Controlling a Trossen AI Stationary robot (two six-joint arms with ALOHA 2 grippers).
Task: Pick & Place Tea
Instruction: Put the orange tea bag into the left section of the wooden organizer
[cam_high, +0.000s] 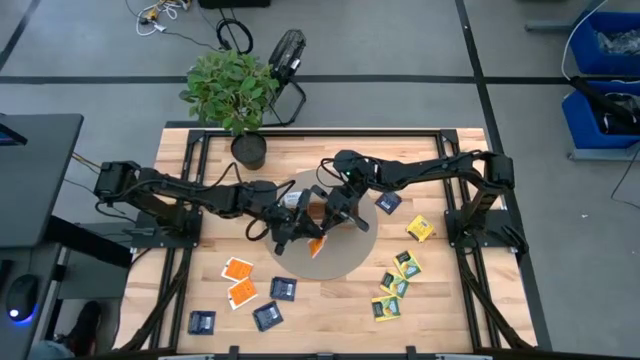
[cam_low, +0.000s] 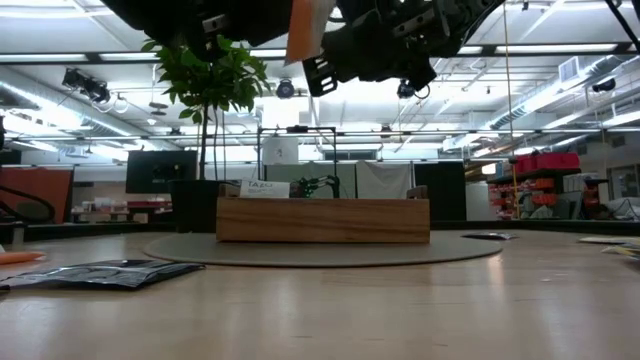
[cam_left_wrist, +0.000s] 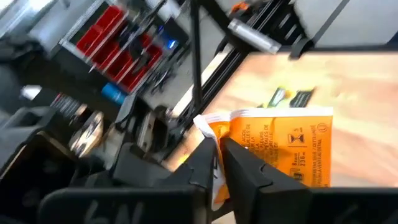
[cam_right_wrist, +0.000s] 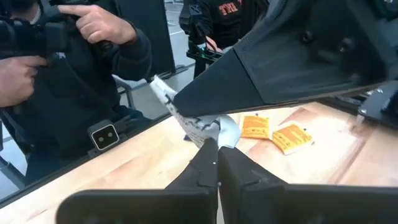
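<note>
One orange tea packet (cam_high: 316, 246) hangs in the air over the round grey mat (cam_high: 345, 262), between my two grippers. My left gripper (cam_left_wrist: 219, 155) comes from the table's left and is shut on it. My right gripper (cam_right_wrist: 216, 155) comes from the right and is shut on the same packet, whose white face (cam_right_wrist: 199, 127) shows in the right wrist view. The brown wooden tray (cam_low: 322, 220) stands on the mat below the grippers. More tea packets lie flat on the table: orange (cam_high: 238, 268), dark blue (cam_high: 283, 289) and yellow-green (cam_high: 405, 263). My left gripper pinches the packet's side edge (cam_left_wrist: 214, 134) between its two fingers, coming roughly level from the table's left. The packet stands clear of the table, its orange printed face (cam_left_wrist: 286, 143) reaching past the fingertips. My right gripper pinches the packet's white face near an edge (cam_right_wrist: 208, 134) between its two fingers, coming roughly level from the table's right. The packet sticks out beyond the fingertips, lifted clear, with the left gripper's dark body close above it.
A potted plant (cam_high: 235, 90) stands at the table's far edge. Dark blue packets (cam_high: 202, 322) lie near the front left, one (cam_high: 388, 202) right of the mat. Yellow-green ones (cam_high: 385, 308) lie front right. A person in dark sleeves (cam_right_wrist: 93, 56) stands beyond the table.
</note>
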